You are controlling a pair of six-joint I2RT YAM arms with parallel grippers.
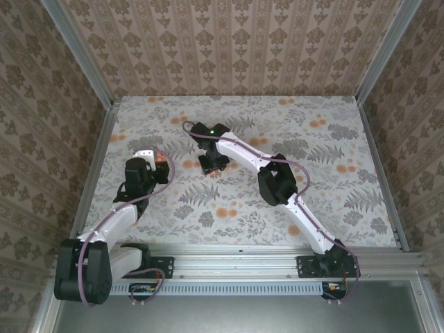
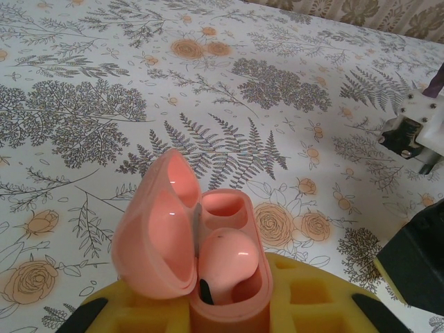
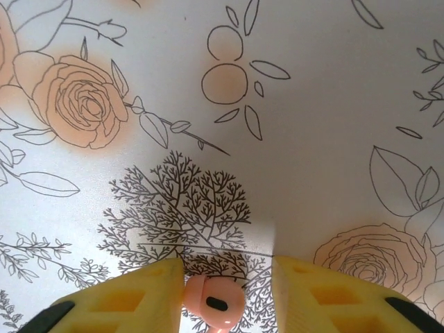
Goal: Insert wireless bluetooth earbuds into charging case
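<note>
My left gripper [image 1: 158, 166] is shut on a coral-pink charging case [image 2: 223, 291], held upright between its yellow pads [image 2: 316, 295]. The lid [image 2: 154, 239] stands open to the left. One pink earbud [image 2: 232, 258] sits in the near socket. The far socket [image 2: 225, 202] is empty. My right gripper [image 1: 211, 166] is low over the table's middle, open. A second pink earbud [image 3: 215, 303] lies on the cloth between its yellow fingers [image 3: 139, 298]. That earbud touches the left finger. A gap separates it from the right finger.
A floral cloth [image 1: 326, 159] with orange rose prints covers the table. Patterned walls [image 1: 236, 41] and metal rails [image 1: 381, 173] enclose it on three sides. The right arm's wrist [image 2: 415, 135] shows at the right edge of the left wrist view.
</note>
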